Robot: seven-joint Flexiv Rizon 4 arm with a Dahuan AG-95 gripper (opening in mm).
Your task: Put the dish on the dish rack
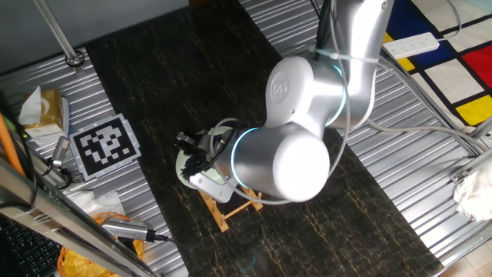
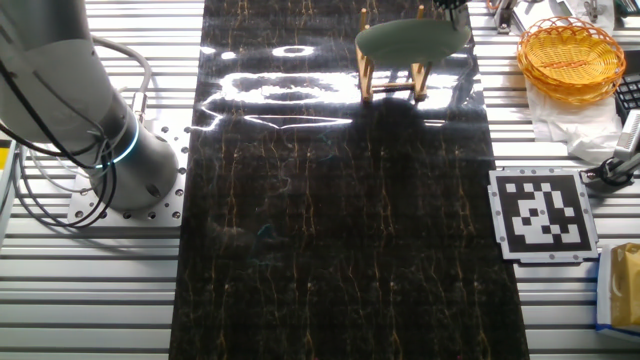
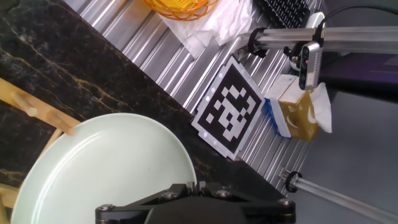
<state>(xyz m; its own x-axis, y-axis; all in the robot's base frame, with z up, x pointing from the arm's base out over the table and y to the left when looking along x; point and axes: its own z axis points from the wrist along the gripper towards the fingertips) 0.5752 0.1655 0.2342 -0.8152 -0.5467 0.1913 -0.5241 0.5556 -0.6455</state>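
Jaws clamped on the near rim of the plate [image 3: 106,168], fingertips of the black gripper [image 3: 196,205] drawn together there. Held tilted directly over the wooden rack [image 2: 392,80], at the far edge of the dark marbled counter [image 2: 340,220]. Glossy, pale green, round, wider than the rack's light-brown rails and pegs. Apparently not yet seated.

Arm bent low over the table — hand [image 1: 201,154] visible, gripping the plate's rim.
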